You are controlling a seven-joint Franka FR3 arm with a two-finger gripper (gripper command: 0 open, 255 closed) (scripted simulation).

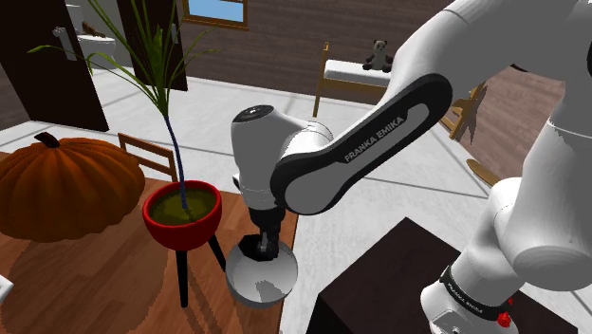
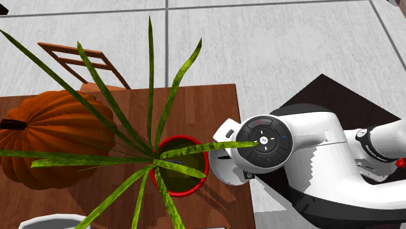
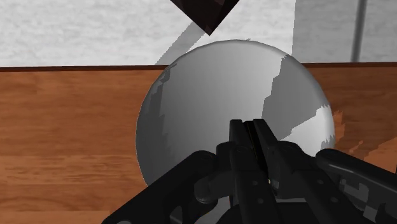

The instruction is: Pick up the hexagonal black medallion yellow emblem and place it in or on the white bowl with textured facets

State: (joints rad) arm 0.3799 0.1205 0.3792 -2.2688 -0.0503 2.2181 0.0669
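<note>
Our gripper [image 3: 253,125] pinches the black medallion [image 1: 258,249] on edge, its faces upright, just above the white bowl [image 3: 210,95] near the table [image 3: 63,127] edge.

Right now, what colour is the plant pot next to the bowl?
The pot is red; the shoulder view shows it best.

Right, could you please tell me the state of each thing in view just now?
fingers: shut, poised just above the white bowl.
white bowl: upright on the wooden table, near its edge.
red pot: upright on its dark legs, beside the bowl.
pumpkin: resting stem up on the table.
</note>
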